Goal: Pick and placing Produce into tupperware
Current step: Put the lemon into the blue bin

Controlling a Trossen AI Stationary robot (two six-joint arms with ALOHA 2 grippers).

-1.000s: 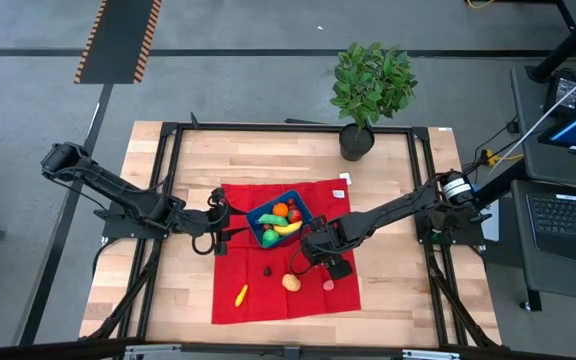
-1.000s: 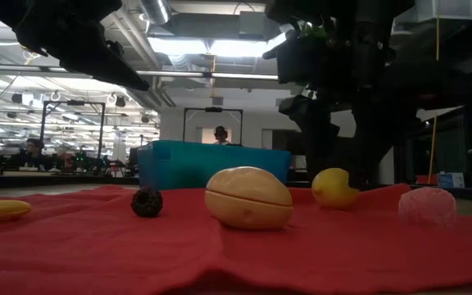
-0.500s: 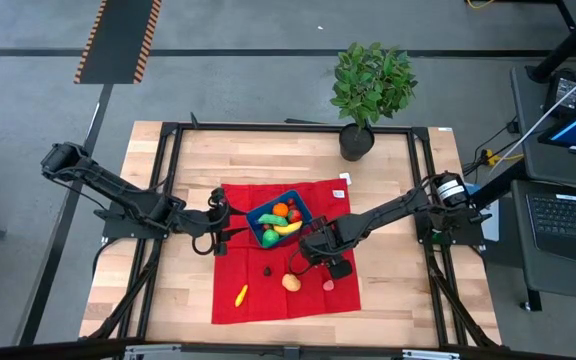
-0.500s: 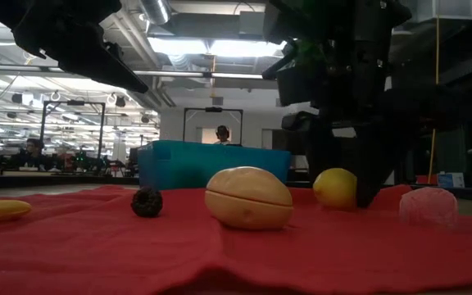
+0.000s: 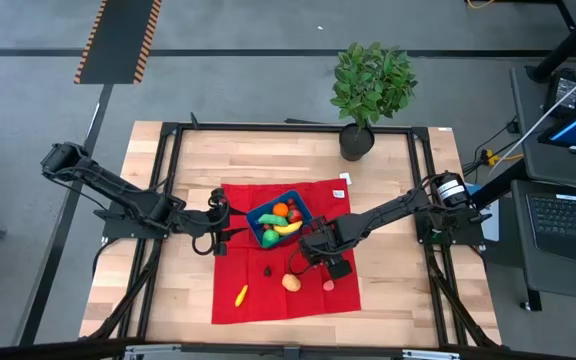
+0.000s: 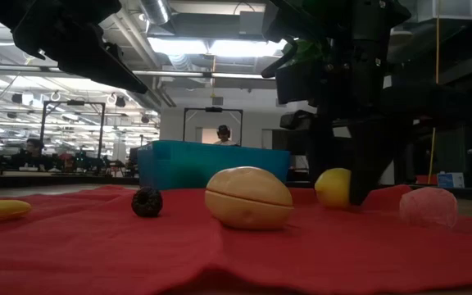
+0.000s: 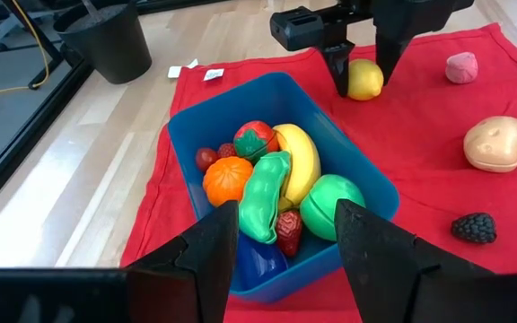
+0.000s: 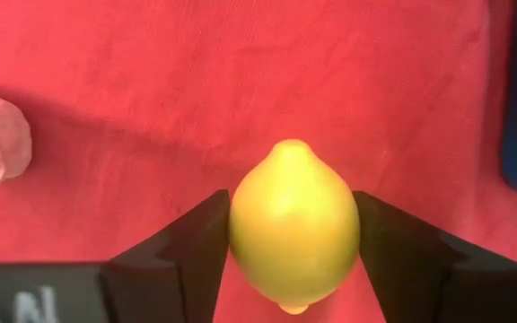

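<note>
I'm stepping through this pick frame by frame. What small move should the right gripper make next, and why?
Probably lift straight up. The right gripper has its fingers against both sides of the lemon, which looks to be resting on the red cloth. Raising it should clear the wall of the blue container beside it.

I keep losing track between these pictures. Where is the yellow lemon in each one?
High view: the lemon is hidden under the right gripper, beside the blue container.
Low view: lemon on the red cloth, right of centre, between dark fingers.
Left wrist view: lemon beyond the container, between the other arm's fingers.
Right wrist view: lemon at centre, fingers on both sides.
Shared landmark: the red cloth.
</note>
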